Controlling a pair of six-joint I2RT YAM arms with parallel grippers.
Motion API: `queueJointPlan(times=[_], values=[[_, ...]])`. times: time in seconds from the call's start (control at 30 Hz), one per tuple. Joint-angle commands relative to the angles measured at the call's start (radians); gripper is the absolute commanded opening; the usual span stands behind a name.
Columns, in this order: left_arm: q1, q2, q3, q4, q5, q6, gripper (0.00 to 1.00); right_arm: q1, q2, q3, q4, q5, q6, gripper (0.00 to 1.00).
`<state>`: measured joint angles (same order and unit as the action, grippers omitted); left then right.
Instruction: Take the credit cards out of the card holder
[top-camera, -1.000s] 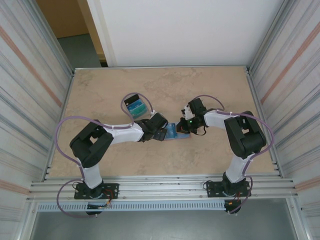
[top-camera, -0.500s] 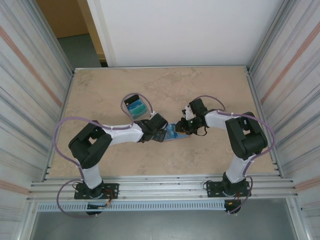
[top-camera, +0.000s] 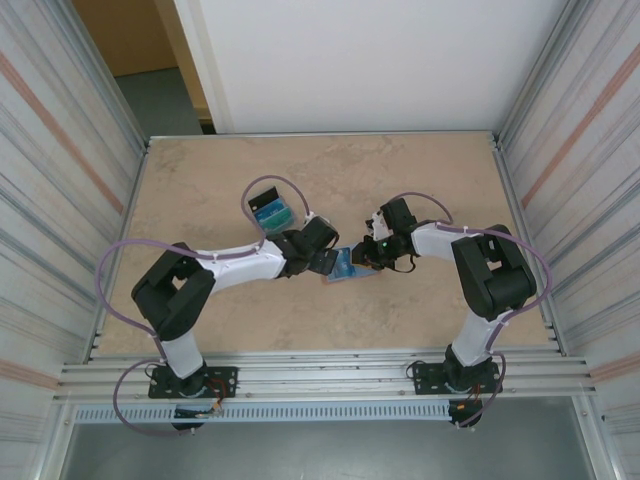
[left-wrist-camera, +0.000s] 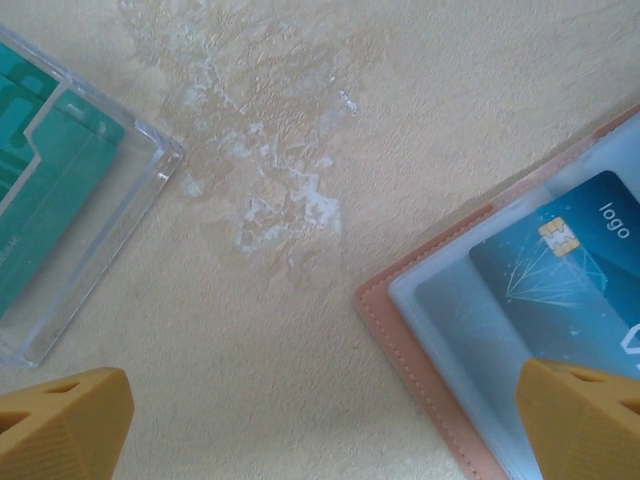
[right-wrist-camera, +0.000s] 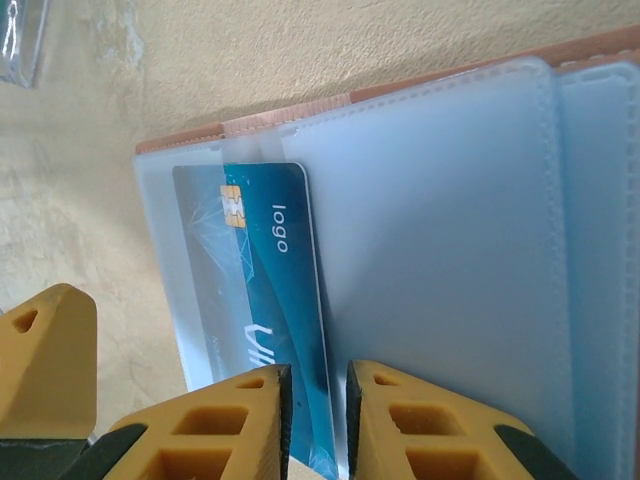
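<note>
Card holder (right-wrist-camera: 450, 250) lies open on the table (top-camera: 420, 180) between the arms, one blue credit card (right-wrist-camera: 270, 290) in its clear pocket. Left gripper (left-wrist-camera: 320, 425) gapes wide (nothing held); right gripper (right-wrist-camera: 318, 375) is narrowed to a slit over the card's end — I cannot tell whether it grasps.

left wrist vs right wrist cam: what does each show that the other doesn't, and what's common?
Left wrist, not right wrist: the lettering on teal plastic cards in a clear plastic case, a whitish scuffed patch, and the left gripper, fingers wide apart.
Right wrist, not left wrist: the seam between two frosted pocket panels of the salmon-pink leather-like card holder, and the right gripper, fingers nearly together over the blue chip card's lower end.
Both: that open holder, a corner of the clear case, the card marked "logo" partly under a frosted sleeve, the beige table.
</note>
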<state>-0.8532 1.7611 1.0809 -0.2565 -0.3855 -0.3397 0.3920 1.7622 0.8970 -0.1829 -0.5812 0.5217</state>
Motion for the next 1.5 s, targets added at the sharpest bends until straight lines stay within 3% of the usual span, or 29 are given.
queueJointPlan(times=[0.0, 0.5, 1.1, 1.37, 1.47], values=[[-0.006, 0.035, 0.028, 0.008, 0.007, 0.01, 0.99, -0.005, -0.005, -0.007, 0.008, -0.025, 0.019, 0.22], [-0.005, 0.12, 0.049, -0.015, 0.033, 0.02, 0.99, -0.005, 0.036, -0.022, 0.047, -0.038, 0.033, 0.21], [-0.006, 0.132, 0.016, -0.041, 0.035, 0.016, 0.99, -0.045, 0.06, -0.105, 0.349, -0.258, 0.169, 0.16], [-0.006, 0.134, 0.016, -0.041, 0.04, 0.018, 0.99, -0.045, 0.09, -0.105, 0.397, -0.286, 0.184, 0.14], [-0.005, 0.133, 0.014, -0.041, 0.041, 0.018, 0.99, -0.046, 0.1, -0.112, 0.416, -0.286, 0.19, 0.08]])
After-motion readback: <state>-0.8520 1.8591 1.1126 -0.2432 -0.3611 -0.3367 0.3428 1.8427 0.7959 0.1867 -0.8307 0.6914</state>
